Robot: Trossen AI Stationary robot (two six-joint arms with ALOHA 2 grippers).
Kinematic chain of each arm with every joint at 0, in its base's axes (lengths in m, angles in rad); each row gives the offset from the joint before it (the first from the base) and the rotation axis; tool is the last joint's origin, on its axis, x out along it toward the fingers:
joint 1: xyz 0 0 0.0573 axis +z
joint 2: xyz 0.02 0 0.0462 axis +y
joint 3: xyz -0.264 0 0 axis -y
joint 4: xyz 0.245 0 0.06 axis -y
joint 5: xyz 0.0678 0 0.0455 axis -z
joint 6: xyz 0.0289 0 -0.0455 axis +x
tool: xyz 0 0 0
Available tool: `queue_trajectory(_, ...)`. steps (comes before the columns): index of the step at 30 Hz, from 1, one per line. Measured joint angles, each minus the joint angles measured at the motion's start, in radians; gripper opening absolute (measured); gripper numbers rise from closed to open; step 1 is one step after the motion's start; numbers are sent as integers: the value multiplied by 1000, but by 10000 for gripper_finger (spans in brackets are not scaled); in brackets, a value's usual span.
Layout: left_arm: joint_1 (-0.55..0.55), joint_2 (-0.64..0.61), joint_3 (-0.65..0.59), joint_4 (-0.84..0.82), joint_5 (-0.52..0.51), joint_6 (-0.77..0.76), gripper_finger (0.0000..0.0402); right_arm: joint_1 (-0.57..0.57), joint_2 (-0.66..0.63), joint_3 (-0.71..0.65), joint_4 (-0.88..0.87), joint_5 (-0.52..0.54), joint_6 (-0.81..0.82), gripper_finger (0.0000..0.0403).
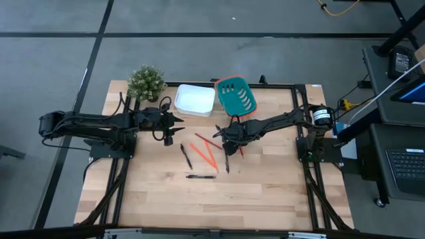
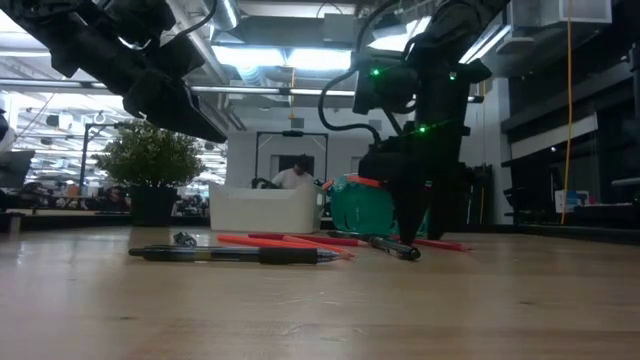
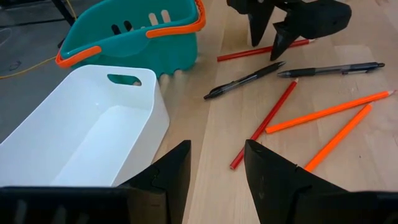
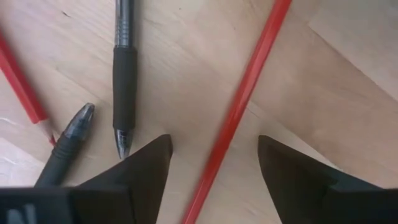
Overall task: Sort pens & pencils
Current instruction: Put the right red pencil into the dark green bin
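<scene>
My right gripper (image 1: 228,138) (image 4: 214,142) is low over the table, open, pointing down. Its fingers stand on either side of a red pencil (image 4: 239,106) without touching it. Two black pens (image 4: 124,74) (image 4: 65,146) lie just beside it, along with another pencil (image 4: 18,81). More orange-red pencils (image 1: 202,154) (image 3: 329,112) and black pens (image 1: 186,156) (image 1: 200,176) lie flat on the wood mid-table. My left gripper (image 1: 174,119) (image 3: 216,171) hovers open beside the white bin (image 3: 87,137), touching nothing.
A white bin (image 1: 194,99) and a teal basket with an orange rim (image 1: 236,95) stand at the table's far edge. A small potted plant (image 1: 146,81) is at the far left corner. Bare wood (image 1: 212,206) stretches toward the near edge.
</scene>
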Motion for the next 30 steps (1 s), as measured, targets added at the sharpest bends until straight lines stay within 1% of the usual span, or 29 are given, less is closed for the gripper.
queue_trajectory(9,0,0,0,0,0,0,143,0,1,0,4,-24,0,170)
queue_trajectory(22,0,0,0,0,0,0,143,-1,3,-1,1,-36,21,129)
queue_trajectory(30,0,0,0,1,0,-1,143,-1,3,-2,1,-46,-7,80)
